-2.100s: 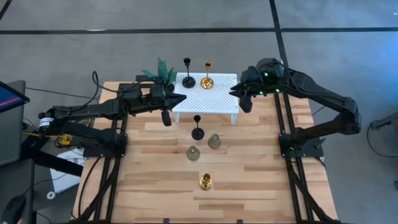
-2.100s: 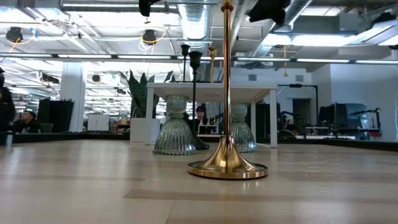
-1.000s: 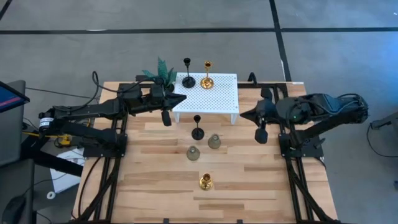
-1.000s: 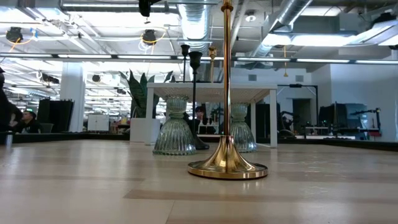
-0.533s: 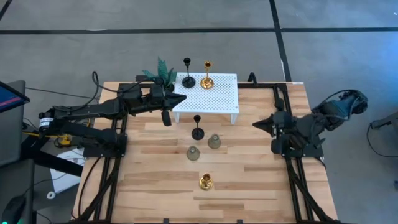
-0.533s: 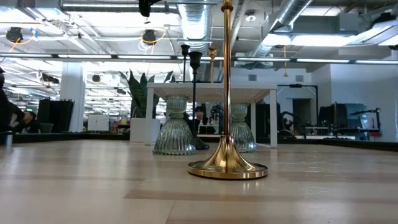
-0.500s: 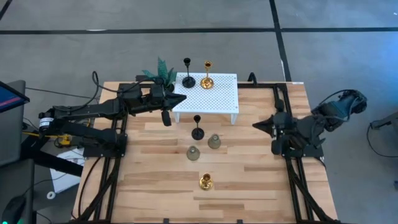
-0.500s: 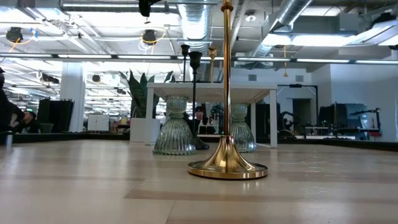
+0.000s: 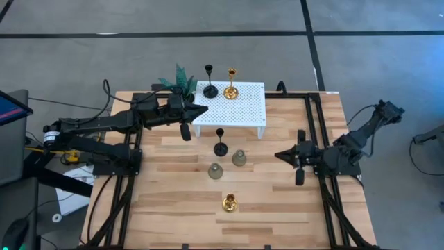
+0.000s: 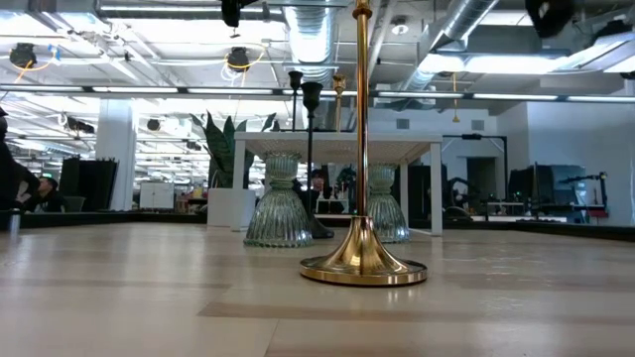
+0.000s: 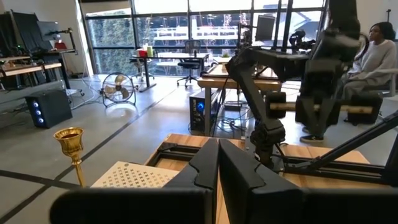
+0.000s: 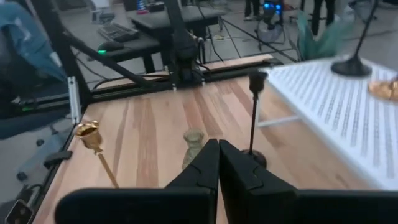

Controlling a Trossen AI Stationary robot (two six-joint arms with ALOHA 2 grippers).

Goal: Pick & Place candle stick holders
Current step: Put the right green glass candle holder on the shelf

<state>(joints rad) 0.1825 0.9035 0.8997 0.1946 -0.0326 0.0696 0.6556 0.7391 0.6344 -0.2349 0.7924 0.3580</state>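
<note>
Candle stick holders are split between two places: one slim black holder (image 9: 209,82) and one gold holder (image 9: 231,84) stand upright on the white perforated platform (image 9: 243,111), near its far edge and just beside each other. The other four stand on the bare counter (image 9: 277,201) in front of the platform: a second black holder (image 9: 220,142) closest to it, two grey-green bell-shaped holders (image 9: 216,171) (image 9: 238,158) just beyond, and the second gold holder (image 9: 229,202) farthest out toward the near edge. If the platform is the goal, which I judge likely, roughly a third of the work is done and four pieces remain.

Neither arm carries anything. The left pincer (image 9: 202,110) hovers at the platform's left edge, beside the small green plant (image 9: 179,78), its fingers pressed together and empty, pointing across the platform. The right pincer (image 9: 280,155) is moving high over the right side of the counter, its arm folded back toward its base, fingers likewise closed on nothing and aimed toward the group of holders, well apart from them. In its wrist view the black holder and one bell-shaped holder lie straight ahead, so one of these seems the probable next pick.
</note>
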